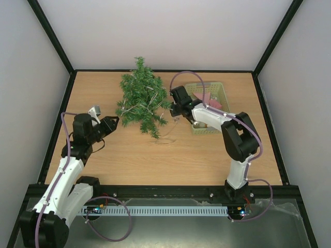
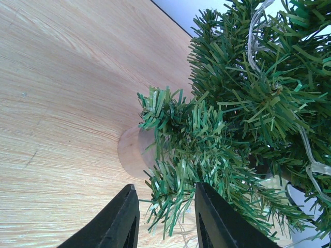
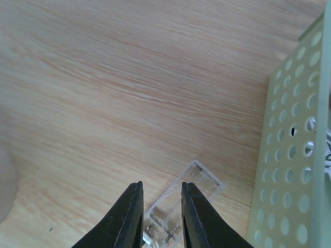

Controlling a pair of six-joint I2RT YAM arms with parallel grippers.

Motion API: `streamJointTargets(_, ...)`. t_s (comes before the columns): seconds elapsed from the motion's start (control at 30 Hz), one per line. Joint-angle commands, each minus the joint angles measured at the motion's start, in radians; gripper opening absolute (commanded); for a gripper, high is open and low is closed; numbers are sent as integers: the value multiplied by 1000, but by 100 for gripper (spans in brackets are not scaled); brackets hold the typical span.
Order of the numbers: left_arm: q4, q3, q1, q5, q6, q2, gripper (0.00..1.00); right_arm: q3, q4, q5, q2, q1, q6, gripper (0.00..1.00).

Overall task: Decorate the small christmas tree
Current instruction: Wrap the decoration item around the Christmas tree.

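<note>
Small christmas tree (image 1: 139, 98), a conical artificial fir of dark green bristly needles, stood at the far middle of the light wooden tabletop (image 1: 155, 160), its tip toward the far edge. A thin clear wire string (image 2: 253, 46) ran through its branches, and a round pale wooden foot (image 2: 133, 152) showed under the lowest branches. Whether the tree stood upright or lay tilted could not be told.

Left black two-finger claw (image 1: 115, 123) was just beside the tree's left flank, fingers (image 2: 121, 222) partly spread, with needle tips in the gap and nothing pinched.

Right black claw (image 1: 175, 114) sat between the tree and a pale green perforated plastic basket (image 1: 220, 90), fingers (image 3: 129, 217) slightly apart over a small clear plastic case (image 3: 204, 178) lying on the tabletop beside the basket wall (image 3: 295, 155). Contact with the case could not be told.
</note>
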Motion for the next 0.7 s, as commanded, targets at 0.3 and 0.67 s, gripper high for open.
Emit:
streamJointTargets(0.3,-33,25,-2,-12,23,-28,32,127,-66,164,188,-14,271,19)
streamJointTargets(0.67,-38,30,-2,-13,38,-36,32,67,-64,118,197,-14,333,21)
